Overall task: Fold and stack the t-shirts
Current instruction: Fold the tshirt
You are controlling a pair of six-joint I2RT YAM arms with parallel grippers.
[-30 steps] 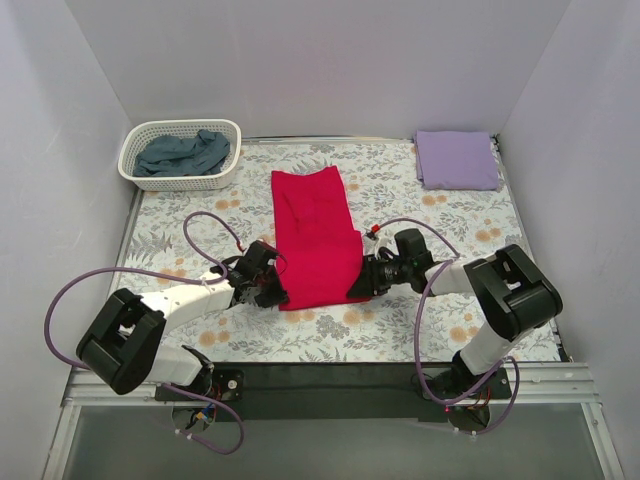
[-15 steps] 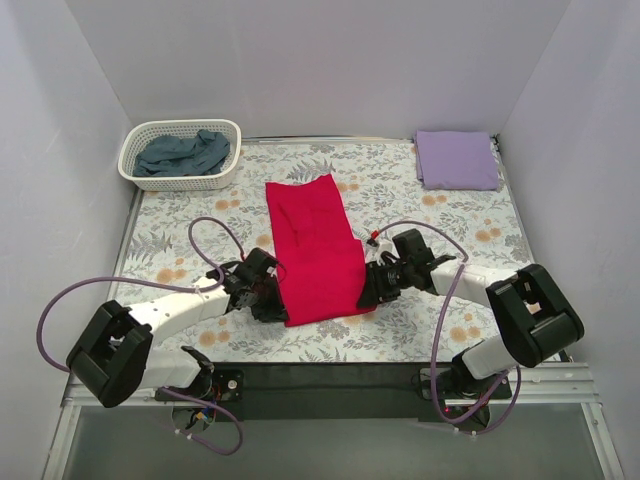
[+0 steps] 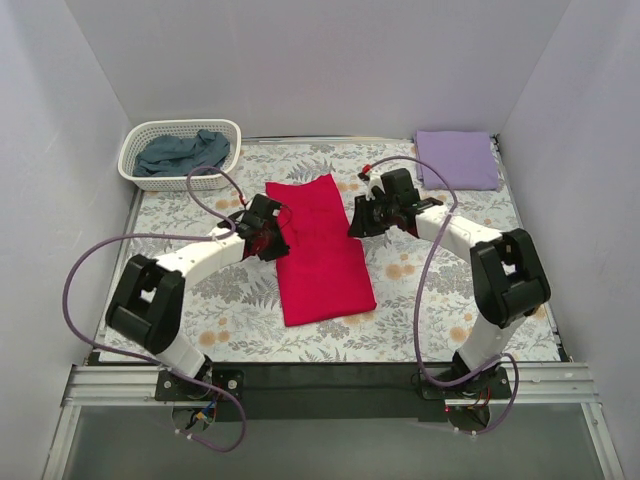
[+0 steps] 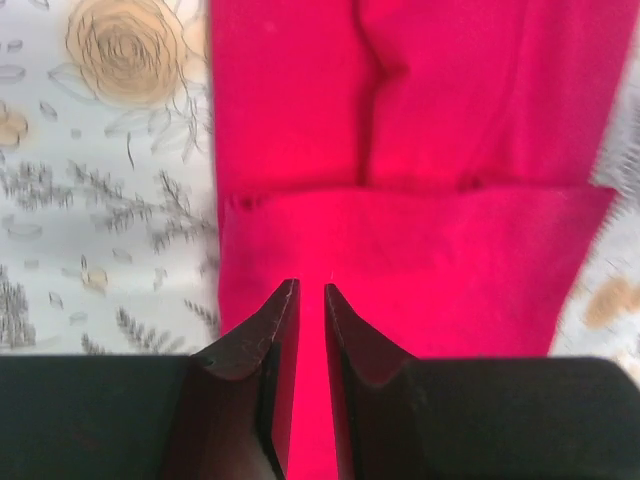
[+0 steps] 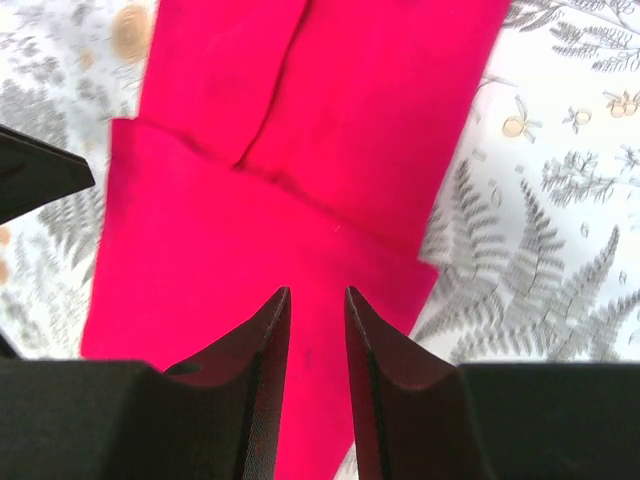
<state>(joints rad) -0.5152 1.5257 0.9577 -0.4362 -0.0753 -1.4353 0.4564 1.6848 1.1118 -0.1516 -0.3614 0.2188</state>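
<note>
Folding the red shirt (image 3: 320, 262): roughly one shirt of three done.
It lies in the middle of the table (image 3: 450, 290) as a long strip with one layer's edge running across it, so the crosswise folds look begun. The left fingers (image 4: 268, 345) and right fingers (image 5: 255, 345) sit at its long edges, each pair a slit apart over cloth; can't tell if they pinch it. The lavender shirt (image 3: 457, 158) sits folded at the far right, and the blue-grey shirt (image 3: 183, 153) is crumpled in the basket (image 3: 178, 181). Stacking not yet started.

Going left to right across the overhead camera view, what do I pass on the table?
Basket holding the blue-grey shirt → left gripper → red shirt → right gripper → lavender shirt.
</note>
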